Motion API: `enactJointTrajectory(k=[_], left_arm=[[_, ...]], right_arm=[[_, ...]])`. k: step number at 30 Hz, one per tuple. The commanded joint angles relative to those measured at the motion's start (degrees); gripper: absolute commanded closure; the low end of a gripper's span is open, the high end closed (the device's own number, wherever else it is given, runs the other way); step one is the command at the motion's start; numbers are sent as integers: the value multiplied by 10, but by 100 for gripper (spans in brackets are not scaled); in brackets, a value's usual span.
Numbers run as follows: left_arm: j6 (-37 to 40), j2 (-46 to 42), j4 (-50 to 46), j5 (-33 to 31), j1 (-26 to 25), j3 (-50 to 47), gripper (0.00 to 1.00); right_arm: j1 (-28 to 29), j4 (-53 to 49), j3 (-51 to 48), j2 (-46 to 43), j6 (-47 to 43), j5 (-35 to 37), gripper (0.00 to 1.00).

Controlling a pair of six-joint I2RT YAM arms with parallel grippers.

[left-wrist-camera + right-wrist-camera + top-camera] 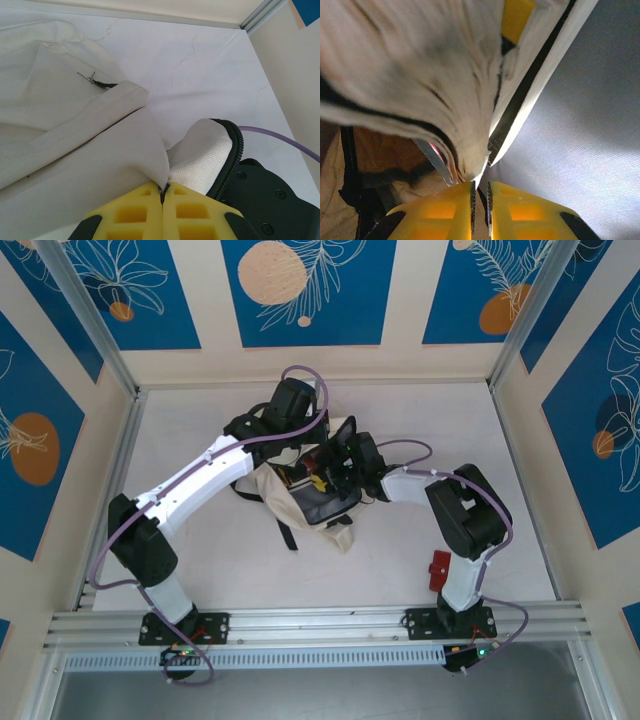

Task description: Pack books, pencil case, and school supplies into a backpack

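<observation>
The cream-white backpack [285, 498] lies mid-table with its dark mouth [322, 506] facing the right arm. My left gripper [163, 192] is shut on a pinch of its woven fabric [100, 155], right beside the black zip [231, 155]. My right gripper [480, 192] sits at the mouth, jaws almost together on the tip of a cream, dark-edged fold [470, 125] of the bag. Grey lining [590, 130] spreads to the right of it. Thin grey and pink edges [432, 159], possibly books, show just left of the jaws. The pencil case and school supplies are out of view.
A dark strap [288, 536] trails from the bag toward the near edge. Bare white tabletop [200, 65] stretches beyond the bag to the back wall. An aluminium rail [320, 625] runs along the front, and frame posts [100, 340] stand at the back corners.
</observation>
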Motion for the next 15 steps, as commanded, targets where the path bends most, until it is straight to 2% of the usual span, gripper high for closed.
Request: enactJointTrajectory(k=[1, 5, 7, 11, 15], left_arm=[[-3, -22, 28, 15, 7, -5, 100], [-2, -28, 25, 21, 10, -14, 100], [-3, -32, 27, 31, 12, -22, 100], [-11, -39, 32, 51, 17, -43, 91], [-19, -49, 32, 58, 27, -61, 79]], right_arm=[[-5, 4, 12, 3, -23, -25, 81], [-11, -14, -30, -44, -47, -22, 69], [-13, -28, -60, -81, -69, -5, 66], [-19, -70, -123, -160, -96, 51, 57], [-17, -179, -160, -247, -132, 145, 50]])
